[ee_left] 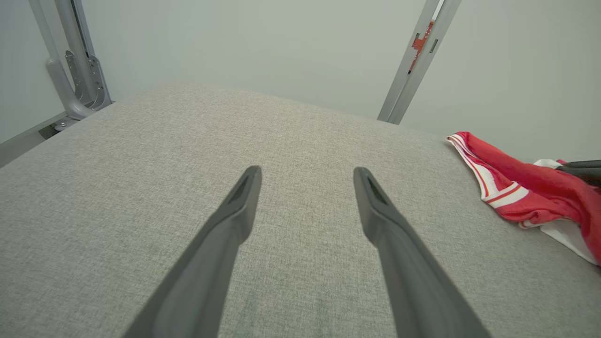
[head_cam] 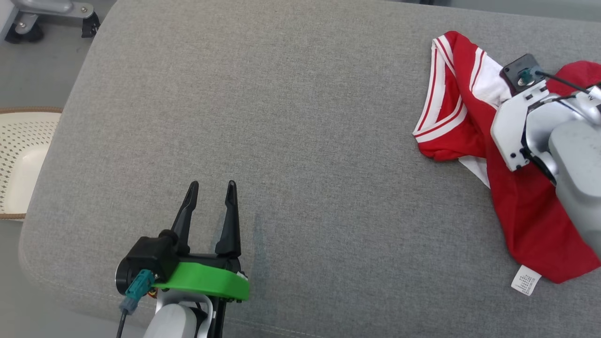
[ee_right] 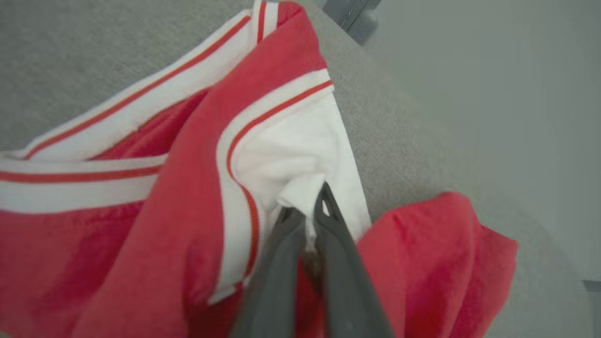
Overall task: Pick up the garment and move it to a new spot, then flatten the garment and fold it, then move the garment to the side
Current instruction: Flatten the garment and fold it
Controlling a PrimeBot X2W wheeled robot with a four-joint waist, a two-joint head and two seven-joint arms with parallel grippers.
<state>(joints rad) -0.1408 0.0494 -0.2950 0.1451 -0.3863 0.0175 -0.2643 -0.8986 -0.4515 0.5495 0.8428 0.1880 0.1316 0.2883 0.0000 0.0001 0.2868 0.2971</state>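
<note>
The garment, a bright red shirt with white sleeves and red-and-white striped trim, lies crumpled at the right edge of the grey cushion. In the right wrist view my right gripper is shut on a fold of the garment's white sleeve. The head view hides its fingers behind the pale wrist housing. My left gripper hovers open near the cushion's front left, holding nothing. The left wrist view shows the same gripper above bare fabric, with the garment off to the right.
A perforated cream basket stands on the floor left of the cushion. A metal wheeled frame stands at the far left corner. Metal posts rise behind the cushion. A white care label sticks out from the garment's near hem.
</note>
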